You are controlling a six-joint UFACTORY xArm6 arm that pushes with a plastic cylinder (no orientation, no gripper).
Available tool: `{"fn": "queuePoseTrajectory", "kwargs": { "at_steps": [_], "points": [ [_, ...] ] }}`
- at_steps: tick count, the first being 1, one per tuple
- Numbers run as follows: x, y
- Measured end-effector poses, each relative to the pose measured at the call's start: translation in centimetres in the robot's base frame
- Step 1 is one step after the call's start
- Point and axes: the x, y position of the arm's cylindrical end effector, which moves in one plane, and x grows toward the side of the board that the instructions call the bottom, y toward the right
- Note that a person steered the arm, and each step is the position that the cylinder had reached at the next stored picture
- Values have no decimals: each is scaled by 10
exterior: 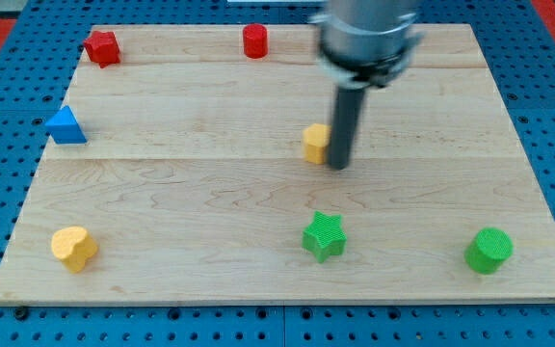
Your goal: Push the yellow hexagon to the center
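Note:
The yellow hexagon [315,143] sits near the middle of the wooden board [200,193], slightly right of centre. My tip [337,167] is on the board right next to the hexagon's right side, touching or nearly touching it. The dark rod hides part of the hexagon's right edge.
A red star-like block [102,47] at the top left, a red cylinder [254,41] at the top centre, a blue triangle [66,126] at the left edge, a yellow heart-like block [73,248] at the bottom left, a green star [324,237] at the bottom centre, a green cylinder [489,251] at the bottom right.

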Motion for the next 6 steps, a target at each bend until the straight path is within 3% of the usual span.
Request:
{"fn": "queuePoseTrajectory", "kwargs": {
  "at_steps": [2,3,6],
  "points": [
    [-29,-30],
    [-17,-57],
    [1,14]
  ]
}}
